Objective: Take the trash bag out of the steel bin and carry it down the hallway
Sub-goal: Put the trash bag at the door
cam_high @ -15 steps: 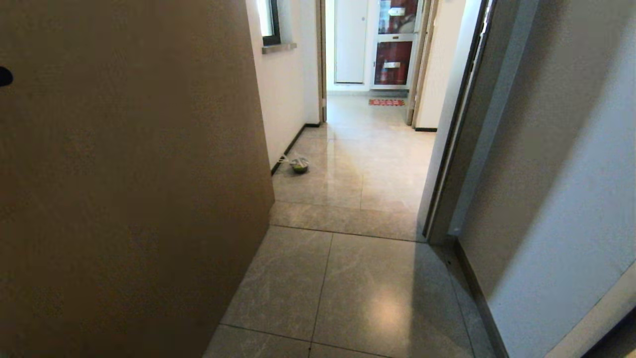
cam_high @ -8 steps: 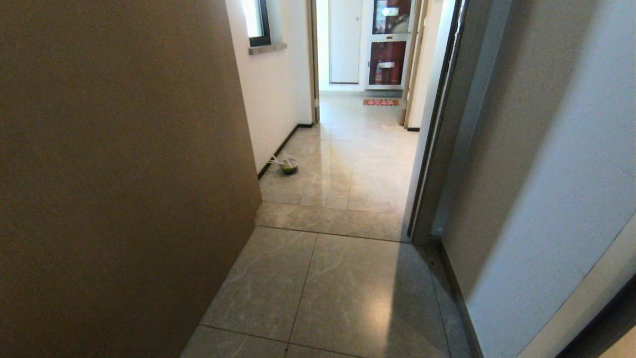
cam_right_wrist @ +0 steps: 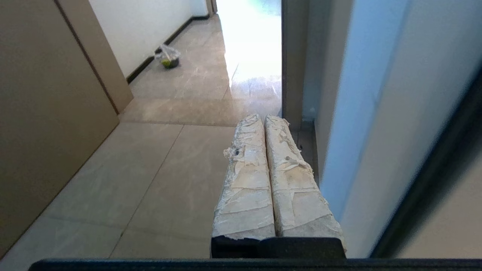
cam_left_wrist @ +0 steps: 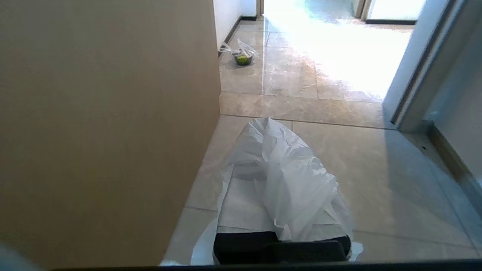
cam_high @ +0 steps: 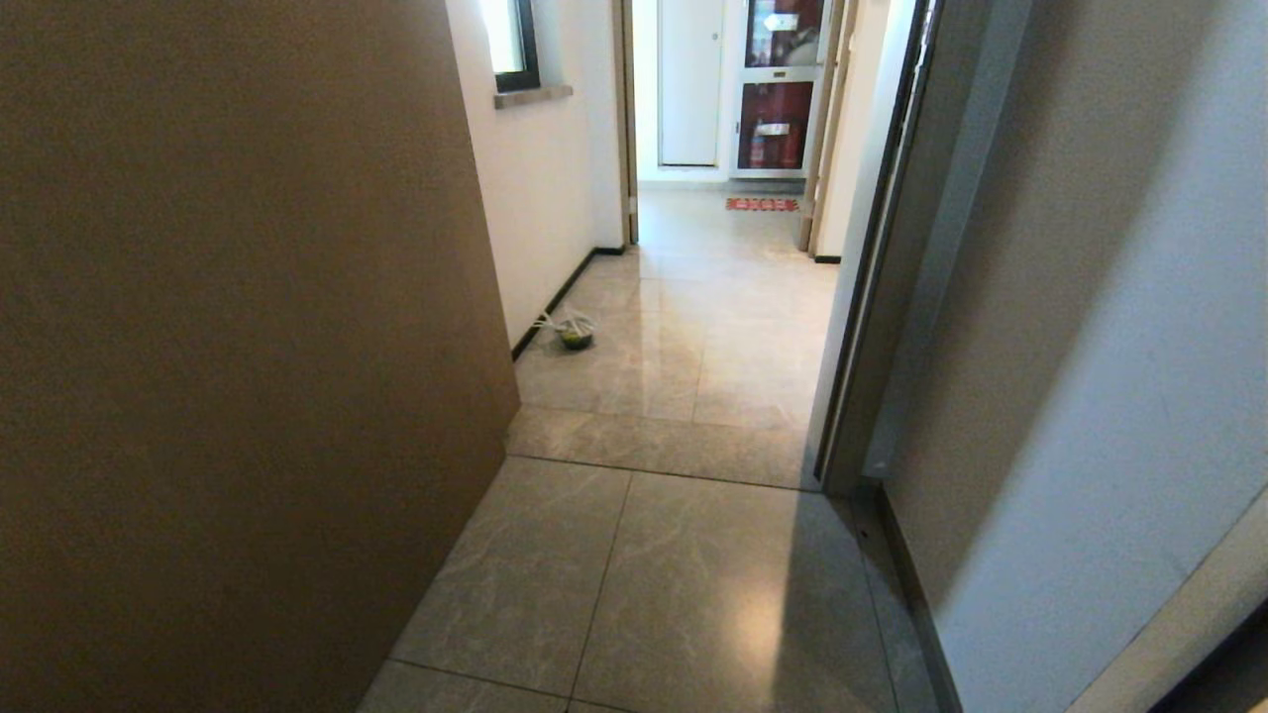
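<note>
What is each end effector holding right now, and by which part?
The left end effector is shut on the trash bag, gripping its bunched top plastic. The right end effector is shut and holds nothing.

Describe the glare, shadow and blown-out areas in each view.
Head view: soft ceiling-light glare on the floor tiles, the brown panel in shade. Left wrist view: far hallway blown out white beyond the trash bag. Right wrist view: doorway floor overexposed.

Floor tiles [cam_high: 693, 555]: glossy beige-grey, marbled. Door panel [cam_high: 218, 347]: matte brown. Skirting [cam_high: 560, 297]: black. Doormat [cam_high: 761, 204]: red, patterned. Trash bag [cam_left_wrist: 290, 180]: translucent white. Right gripper's fingers [cam_right_wrist: 248, 177]: off-white wrapping.
</note>
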You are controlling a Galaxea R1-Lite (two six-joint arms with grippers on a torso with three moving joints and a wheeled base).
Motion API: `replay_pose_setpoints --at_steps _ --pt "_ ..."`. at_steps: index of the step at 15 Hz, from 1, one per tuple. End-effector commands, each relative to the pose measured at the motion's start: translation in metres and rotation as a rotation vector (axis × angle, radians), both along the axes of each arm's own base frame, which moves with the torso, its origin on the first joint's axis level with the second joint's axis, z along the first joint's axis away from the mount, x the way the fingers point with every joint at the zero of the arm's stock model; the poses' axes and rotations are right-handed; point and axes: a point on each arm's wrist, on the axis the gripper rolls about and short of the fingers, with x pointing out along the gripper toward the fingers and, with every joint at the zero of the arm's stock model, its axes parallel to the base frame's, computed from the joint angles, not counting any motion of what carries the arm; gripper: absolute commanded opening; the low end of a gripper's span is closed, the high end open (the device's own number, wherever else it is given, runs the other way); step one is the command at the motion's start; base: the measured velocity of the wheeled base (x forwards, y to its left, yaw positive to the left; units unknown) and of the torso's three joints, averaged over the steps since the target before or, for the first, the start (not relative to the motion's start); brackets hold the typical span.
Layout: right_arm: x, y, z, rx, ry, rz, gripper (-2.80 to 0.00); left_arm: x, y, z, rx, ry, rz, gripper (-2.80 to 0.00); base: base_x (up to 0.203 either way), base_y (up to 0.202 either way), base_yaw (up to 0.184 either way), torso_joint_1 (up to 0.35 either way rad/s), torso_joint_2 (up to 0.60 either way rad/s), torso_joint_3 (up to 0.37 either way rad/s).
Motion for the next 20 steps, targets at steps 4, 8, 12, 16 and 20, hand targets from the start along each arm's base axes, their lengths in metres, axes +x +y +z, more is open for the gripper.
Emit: replay_pose_setpoints --at_steps 4,8,12,16,20 --pt "0.0000 0.0000 0.0000 0.000 -0.001 0.001 -2.80 0.0000 0.0000 0.0000 0.000 -0.001 0.000 -2.80 0.193 0.000 0.002 0.000 0.00 0.000" --pt "0.0000 0.0000 0.0000 0.000 -0.001 0.000 -2.80 0.0001 0.0000 0.0001 0.003 0.001 -0.001 -2.80 0.192 0.000 0.002 0.004 0.00 0.004" --pt "0.0000 0.0000 0.0000 0.000 -0.001 0.000 -2.80 0.0001 0.0000 0.0001 0.003 0.001 -0.002 -2.80 0.191 0.000 0.002 0.003 0.00 0.000" --pt "0.0000 0.0000 0.0000 0.000 -0.001 0.001 -2.80 0.0001 0.0000 0.0001 0.003 0.001 -0.002 -2.80 0.193 0.000 0.001 0.004 0.00 0.003" --pt "0.0000 0.0000 0.0000 0.000 -0.001 0.001 -2.80 0.0001 0.0000 0.0001 0.003 0.001 -0.002 -2.80 0.192 0.000 0.000 -0.001 0.00 0.002"
